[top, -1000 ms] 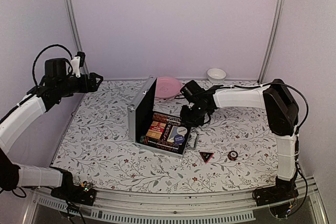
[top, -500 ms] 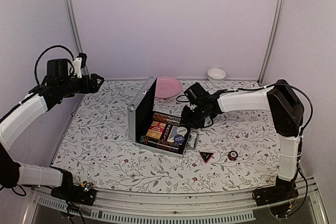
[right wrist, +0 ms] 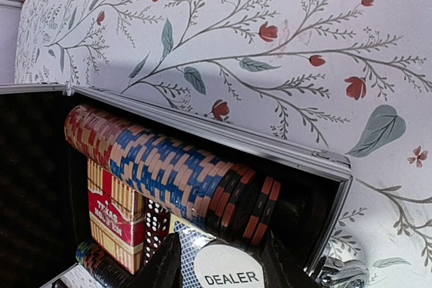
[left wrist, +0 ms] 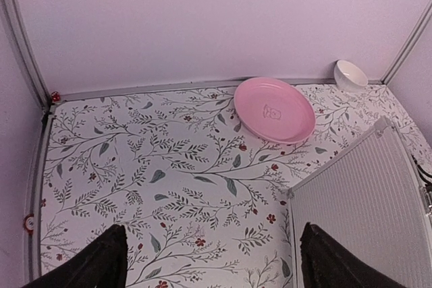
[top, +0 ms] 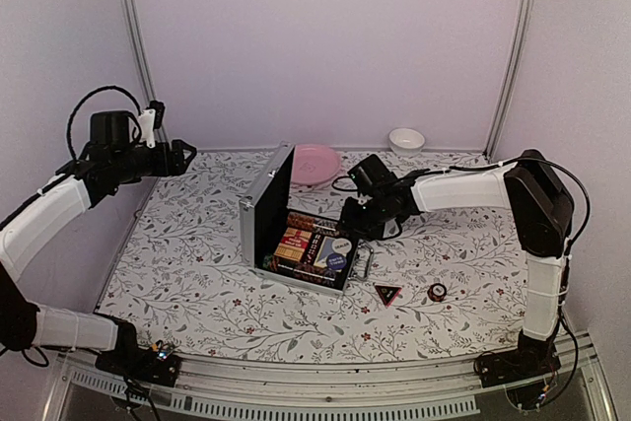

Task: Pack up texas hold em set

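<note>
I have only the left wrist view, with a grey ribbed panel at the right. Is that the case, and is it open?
Observer: Yes, that is the lid of the case, upright; the case is open, a row of chips inside.
Operator: Where is the right gripper?
Observer: The right gripper is at the case's far right corner, the end of the far chip row at its fingers; gripped or not, I cannot tell.
Operator: Is anything outside the case?
Observer: A black-and-red triangle and a small round chip stack lie on the table beside it.
</note>
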Available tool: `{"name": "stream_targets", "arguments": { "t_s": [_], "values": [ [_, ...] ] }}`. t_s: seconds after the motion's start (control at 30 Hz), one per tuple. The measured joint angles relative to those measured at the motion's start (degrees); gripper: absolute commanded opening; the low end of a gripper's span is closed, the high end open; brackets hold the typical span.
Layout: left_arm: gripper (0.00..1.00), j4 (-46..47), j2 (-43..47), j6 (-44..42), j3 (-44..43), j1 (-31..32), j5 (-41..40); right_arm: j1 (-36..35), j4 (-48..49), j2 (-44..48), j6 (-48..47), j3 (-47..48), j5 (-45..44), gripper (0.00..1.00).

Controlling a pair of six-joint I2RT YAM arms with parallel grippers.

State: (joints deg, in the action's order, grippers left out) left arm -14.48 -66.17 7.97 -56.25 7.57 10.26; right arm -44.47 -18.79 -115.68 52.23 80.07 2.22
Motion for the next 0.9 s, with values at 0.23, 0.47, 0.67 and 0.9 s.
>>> {"name": "stream_targets", "arguments": {
  "t_s": [0.23, 0.47, 0.67, 0.9],
  "values": [
    [0.89, 0.0, -0.5, -0.1, 0.0, 0.0, 0.1, 0.0, 0.6, -1.0, -1.9, 1.3, 1.2, 0.42],
    [0.89, 0.0, -0.8, -0.1, 0.0, 0.0, 0.5, 0.3, 0.9, -2.3, -3.1, 1.9, 2.0, 0.43],
    [0.89, -0.1, -1.2, -0.1, 0.0, 0.0, 0.6, 0.3, 0.9, -2.3, -3.8, 1.9, 1.7, 0.49],
    [0.91, -0.1, -1.2, -0.4, 0.0, 0.0, 0.6, 0.3, -1.2, 0.0, -5.3, 1.7, -1.7, 0.55]
  ]
}}
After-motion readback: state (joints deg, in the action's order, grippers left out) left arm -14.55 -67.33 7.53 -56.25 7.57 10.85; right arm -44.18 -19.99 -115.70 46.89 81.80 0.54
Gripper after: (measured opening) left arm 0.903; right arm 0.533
